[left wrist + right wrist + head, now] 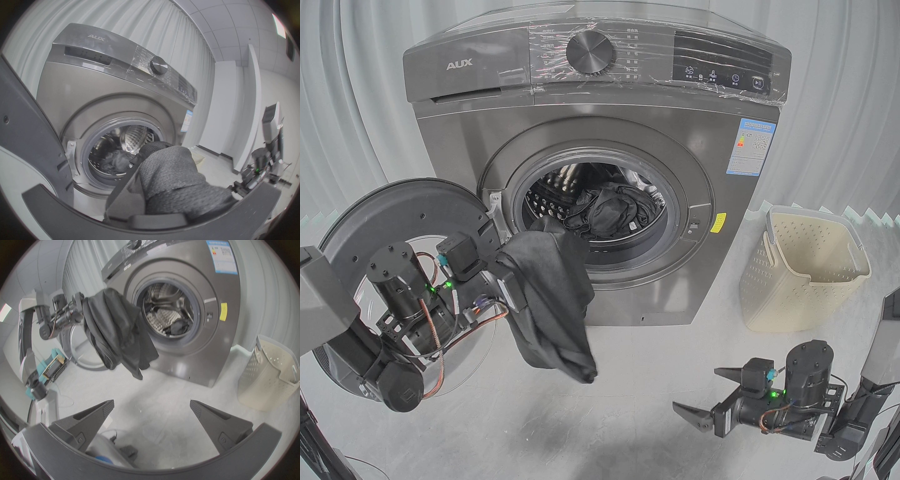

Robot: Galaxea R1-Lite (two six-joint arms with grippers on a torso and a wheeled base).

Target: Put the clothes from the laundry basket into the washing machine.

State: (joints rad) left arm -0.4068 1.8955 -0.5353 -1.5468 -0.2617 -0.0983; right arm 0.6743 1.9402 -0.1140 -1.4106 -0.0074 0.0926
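Limply below clenched left gripper [515, 290], dark garment [556, 306]: seemingly light, floppy, best pinched at bunched fold. Right gripper [699, 390] splayed, empty.

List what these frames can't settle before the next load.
Laundry basket floor: in the head and right wrist views its own near wall hides it, so I cannot tell whether clothes remain.
Drum opening: the held dark garment covers part of it in the head and left wrist views.
Clothes in the drum: one dark heap, count unclear in every view.
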